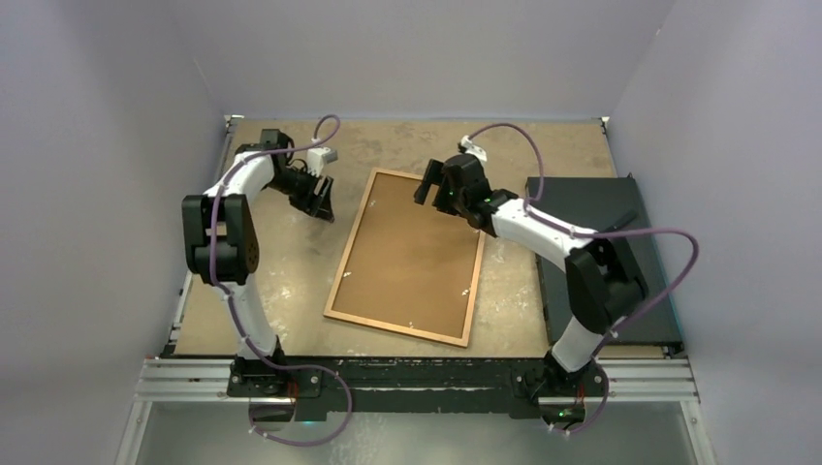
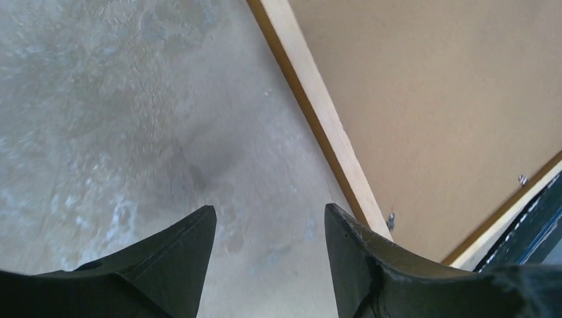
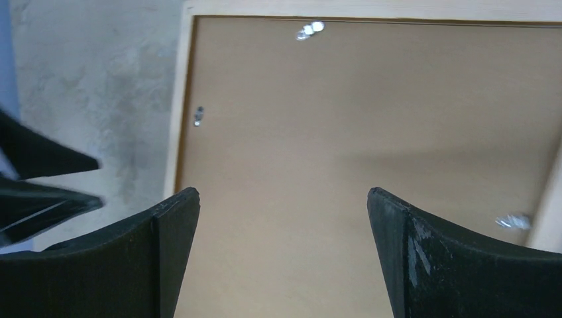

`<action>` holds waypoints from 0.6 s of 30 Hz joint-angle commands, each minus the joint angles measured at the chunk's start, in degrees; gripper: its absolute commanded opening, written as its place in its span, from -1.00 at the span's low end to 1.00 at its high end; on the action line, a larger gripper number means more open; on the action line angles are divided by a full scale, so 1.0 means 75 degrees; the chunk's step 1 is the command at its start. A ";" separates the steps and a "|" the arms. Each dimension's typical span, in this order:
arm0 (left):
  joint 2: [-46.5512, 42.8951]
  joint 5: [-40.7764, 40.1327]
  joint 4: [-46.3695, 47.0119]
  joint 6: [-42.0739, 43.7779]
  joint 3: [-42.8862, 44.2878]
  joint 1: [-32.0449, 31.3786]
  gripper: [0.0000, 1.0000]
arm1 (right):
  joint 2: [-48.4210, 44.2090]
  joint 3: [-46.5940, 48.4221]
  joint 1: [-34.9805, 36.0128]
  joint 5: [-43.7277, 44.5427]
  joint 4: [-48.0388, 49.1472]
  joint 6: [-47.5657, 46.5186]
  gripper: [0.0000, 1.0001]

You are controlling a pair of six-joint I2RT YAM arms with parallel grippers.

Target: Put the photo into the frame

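Observation:
The frame [image 1: 347, 254] lies flat on the table, tilted, back side up, with the plain brown backing board [image 1: 412, 252] filling it. The photo is not in view. My left gripper [image 1: 323, 203] is open and empty over bare table just left of the frame's far left corner; the left wrist view shows the light rail [image 2: 325, 119] beside my gripper [image 2: 270, 215]. My right gripper [image 1: 431, 189] is open and empty, hovering over the far part of the backing board [image 3: 371, 119], its jaws wide apart [image 3: 283, 199]. The frame's rail [image 3: 175, 99] shows there too.
A black rectangular slab [image 1: 582, 194] lies right of the frame, under the right arm. Small metal clips [image 3: 199, 116] sit along the frame's inner edge. The left gripper's fingers [image 3: 46, 162] show at the left edge of the right wrist view. Walls close the table on three sides.

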 commanded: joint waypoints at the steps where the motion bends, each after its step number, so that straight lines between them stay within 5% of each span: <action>1: 0.0560 0.0438 0.1131 -0.1534 0.0060 -0.0106 0.11 | 0.0897 0.0993 0.0279 -0.0840 0.0643 -0.0091 0.98; 6: 0.0757 0.0747 0.1512 -0.1832 -0.0129 -0.0129 -0.21 | 0.2049 0.1685 0.0495 -0.1543 0.1240 0.0240 0.95; 10: 0.0741 0.1033 0.1663 -0.1911 -0.0277 -0.0141 -0.27 | 0.2766 0.2208 0.0610 -0.2007 0.1549 0.0480 0.89; 18: 0.0729 0.1283 0.1845 -0.1991 -0.0435 -0.0406 0.04 | 0.3544 0.2620 0.0623 -0.2558 0.2053 0.0662 0.80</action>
